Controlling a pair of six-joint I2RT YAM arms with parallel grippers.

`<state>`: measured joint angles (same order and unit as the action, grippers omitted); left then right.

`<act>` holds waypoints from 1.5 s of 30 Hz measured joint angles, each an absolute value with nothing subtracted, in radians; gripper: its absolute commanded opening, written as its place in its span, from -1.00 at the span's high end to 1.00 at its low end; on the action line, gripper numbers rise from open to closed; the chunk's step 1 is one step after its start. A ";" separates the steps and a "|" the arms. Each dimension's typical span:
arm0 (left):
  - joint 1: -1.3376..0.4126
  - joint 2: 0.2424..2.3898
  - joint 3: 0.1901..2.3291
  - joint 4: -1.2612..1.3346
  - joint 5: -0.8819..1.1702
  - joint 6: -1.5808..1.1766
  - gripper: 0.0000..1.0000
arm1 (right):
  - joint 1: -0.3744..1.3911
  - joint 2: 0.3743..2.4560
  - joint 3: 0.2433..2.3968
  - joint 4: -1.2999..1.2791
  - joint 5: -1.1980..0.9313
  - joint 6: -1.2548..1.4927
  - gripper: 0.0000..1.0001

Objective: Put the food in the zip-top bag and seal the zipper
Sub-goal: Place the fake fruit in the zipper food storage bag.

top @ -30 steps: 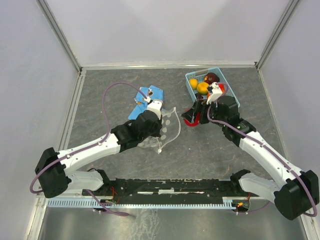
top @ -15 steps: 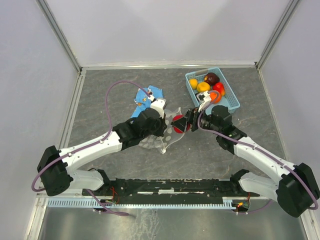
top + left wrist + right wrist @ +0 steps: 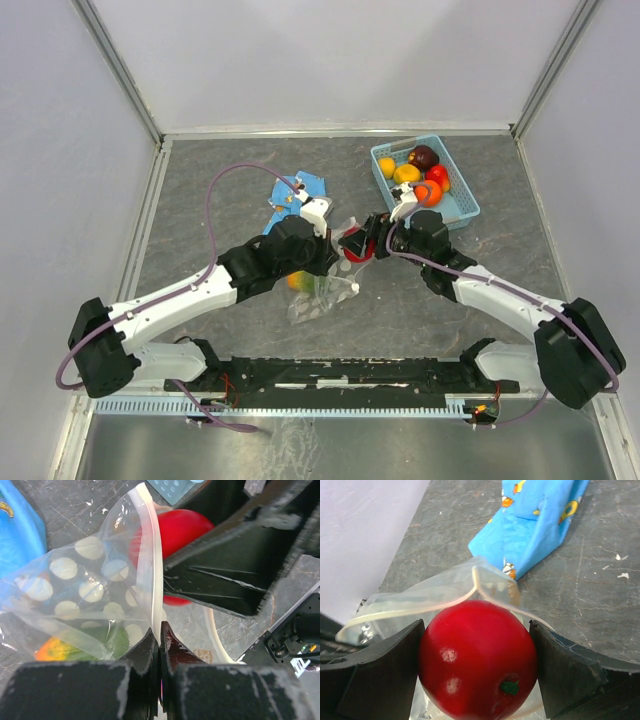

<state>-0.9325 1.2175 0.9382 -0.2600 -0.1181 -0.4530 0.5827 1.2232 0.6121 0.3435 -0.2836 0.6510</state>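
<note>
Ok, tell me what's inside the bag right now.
One green-orange fruit lies inside the bag, seen through the plastic. A red fruit, held by the right pincer, sits at its mouth. The left arm hides the rest from above.

No legible text or labels.

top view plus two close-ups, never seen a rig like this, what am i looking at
Two robot arms are bolted to a grey table. The top view looks down from above; each close-up comes from a camera on one wrist. The left gripper pinches the rim of a clear dotted bag, which already holds a green-orange fruit. The right gripper clamps a red fruit at the bag's mouth. More fruits sit in a blue basket, and a blue cloth lies nearby.
</note>
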 measured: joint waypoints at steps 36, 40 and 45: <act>-0.971 1.298 0.915 -0.180 -0.028 -0.509 0.95 | 0.663 1.353 0.681 0.193 -0.103 0.867 -0.87; -0.971 1.288 0.909 -0.176 -0.036 -0.509 0.95 | 0.664 1.333 0.690 0.167 -0.103 0.862 -0.94; -0.971 1.288 0.909 -0.176 -0.051 -0.522 0.95 | 0.664 1.317 0.700 0.145 -0.104 0.851 -0.98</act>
